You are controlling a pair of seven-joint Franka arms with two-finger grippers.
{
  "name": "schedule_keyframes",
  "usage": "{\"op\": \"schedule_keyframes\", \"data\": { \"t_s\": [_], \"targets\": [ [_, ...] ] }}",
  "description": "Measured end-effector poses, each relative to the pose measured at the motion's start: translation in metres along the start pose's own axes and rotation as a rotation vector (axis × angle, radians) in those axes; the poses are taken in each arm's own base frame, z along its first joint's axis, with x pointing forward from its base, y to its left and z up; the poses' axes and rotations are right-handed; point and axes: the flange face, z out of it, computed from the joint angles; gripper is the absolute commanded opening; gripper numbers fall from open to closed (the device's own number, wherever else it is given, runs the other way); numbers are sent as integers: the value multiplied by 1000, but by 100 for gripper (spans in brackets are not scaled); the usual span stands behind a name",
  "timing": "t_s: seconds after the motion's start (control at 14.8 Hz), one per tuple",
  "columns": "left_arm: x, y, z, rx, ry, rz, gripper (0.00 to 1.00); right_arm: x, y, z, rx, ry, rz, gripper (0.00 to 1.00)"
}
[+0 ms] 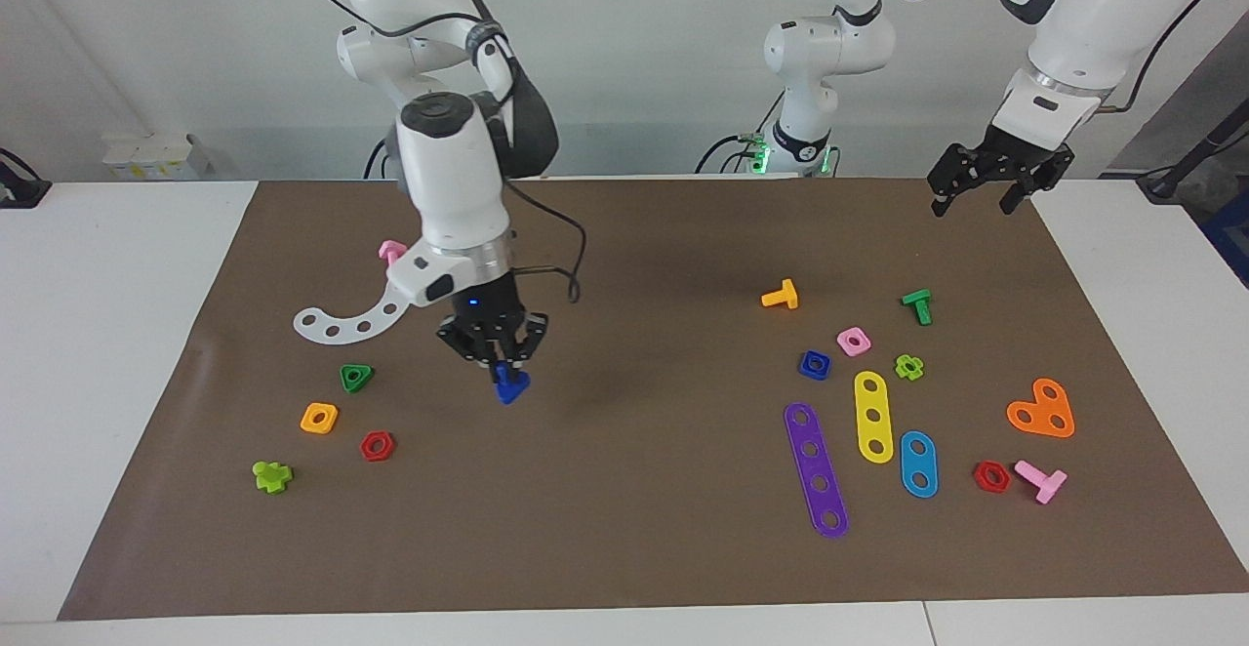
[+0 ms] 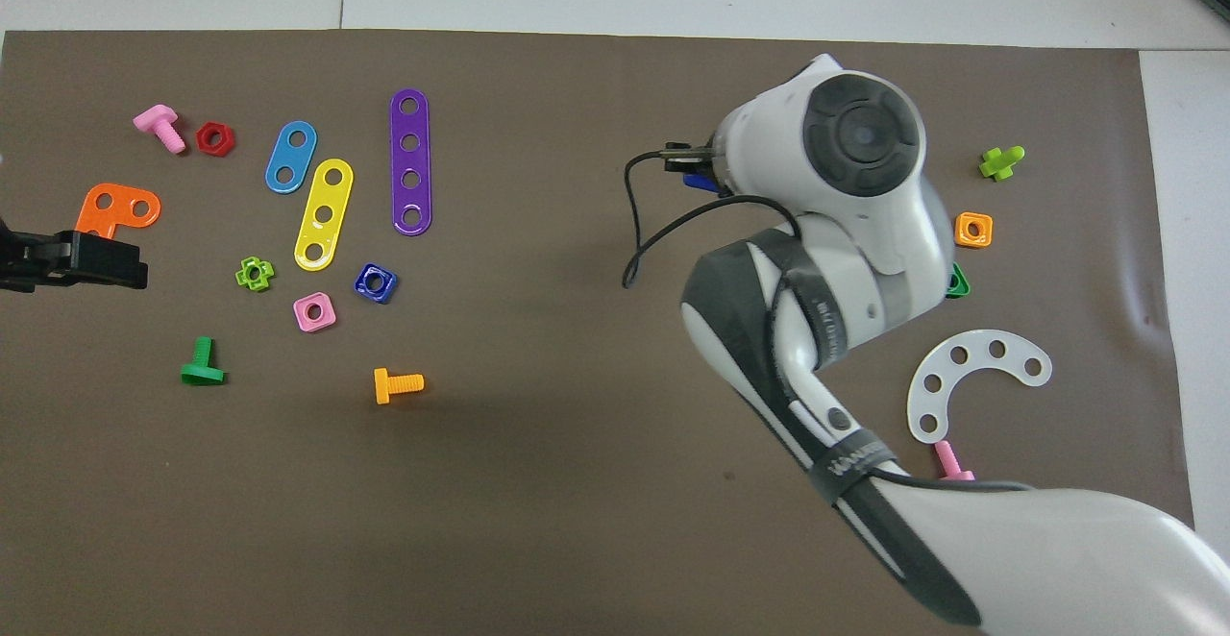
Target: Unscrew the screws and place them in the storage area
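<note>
My right gripper (image 1: 502, 365) is shut on the dark-blue screw (image 1: 509, 385). It holds the screw by the shank, triangular head down, well above the brown mat (image 1: 624, 490), beside the green triangular nut (image 1: 356, 377). In the overhead view the right arm covers the gripper, and only a bit of the blue screw (image 2: 700, 182) shows. My left gripper (image 1: 981, 197) is open and empty. It waits in the air over the mat's corner at the left arm's end and also shows in the overhead view (image 2: 86, 259).
Near the right gripper lie a white curved plate (image 1: 351, 319), a pink bolt (image 1: 392, 253), an orange square nut (image 1: 319, 418), a red hex nut (image 1: 377, 446) and a lime bolt (image 1: 272, 476). At the left arm's end lie strips, nuts, bolts and a dark-blue square nut (image 1: 815, 364).
</note>
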Motion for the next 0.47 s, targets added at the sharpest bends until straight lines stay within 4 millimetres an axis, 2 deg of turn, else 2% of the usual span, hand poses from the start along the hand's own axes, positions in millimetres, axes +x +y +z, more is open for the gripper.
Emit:
{"op": "schedule_keyframes", "data": {
  "t_s": [0.14,0.27,0.47],
  "targets": [
    [0,0,0,0,1,14,100,-1,53,9,-28,-24,6,0],
    [0,0,0,0,1,23,100,-12,89,32,-39,-38,22,0],
    [0,0,1,0,0,28,100,-51,117,83,-28,-1,26,0]
  ]
}}
